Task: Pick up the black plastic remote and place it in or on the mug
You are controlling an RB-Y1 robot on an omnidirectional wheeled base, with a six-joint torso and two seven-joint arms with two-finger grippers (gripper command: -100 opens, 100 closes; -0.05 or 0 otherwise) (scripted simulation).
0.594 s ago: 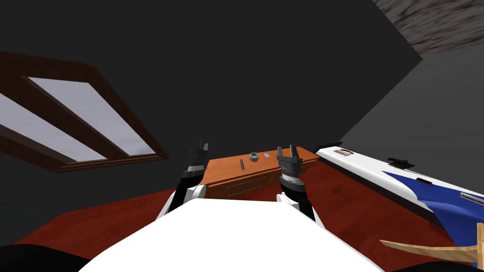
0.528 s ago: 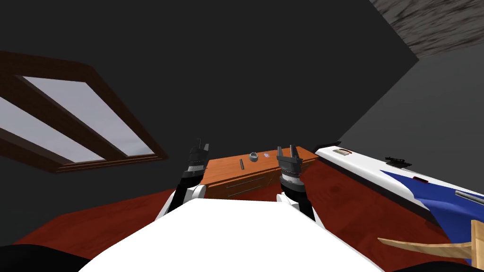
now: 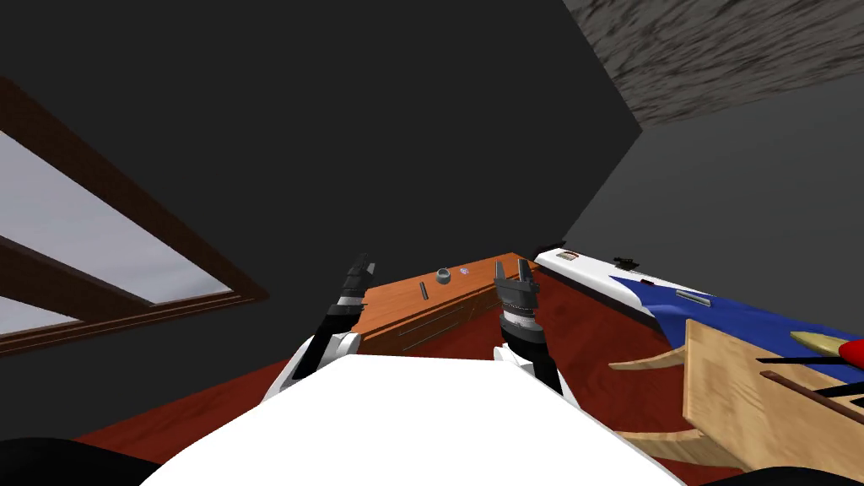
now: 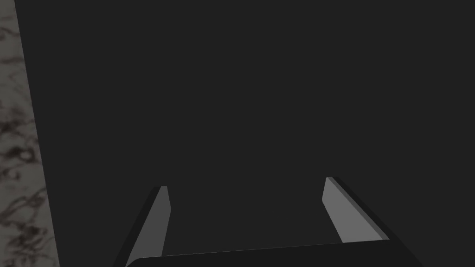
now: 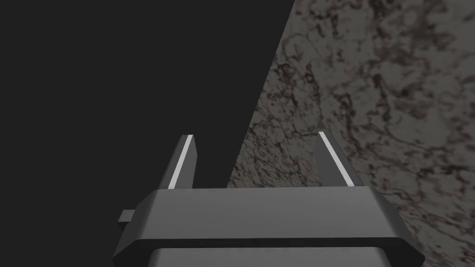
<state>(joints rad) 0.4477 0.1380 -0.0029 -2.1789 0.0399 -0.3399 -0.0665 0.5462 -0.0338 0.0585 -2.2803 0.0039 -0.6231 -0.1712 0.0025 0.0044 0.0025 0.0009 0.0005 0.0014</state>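
A thin black remote [image 3: 423, 291] lies on top of an orange-brown wooden dresser [image 3: 396, 307] ahead of me in the head view. A small grey mug [image 3: 443, 276] stands on the same top, just beyond and right of the remote. My left gripper [image 3: 364, 268] is raised at the dresser's left end, open [image 4: 246, 204] and empty. At the dresser's right end my right gripper [image 3: 514, 271] is held up, also open [image 5: 255, 153] with nothing between its fingers. Both are short of the remote.
A small pale object [image 3: 464, 272] sits right of the mug. A white and blue bed [image 3: 675, 304] runs along the right, with a light wooden piece of furniture [image 3: 751, 396] in front of it. A dark-framed window [image 3: 101, 253] is on the left wall. The floor is red-brown.
The whole head view has swung: the window slid left, the bed and wooden furniture came further in on the right. I have turned. Both grippers stay raised and open.
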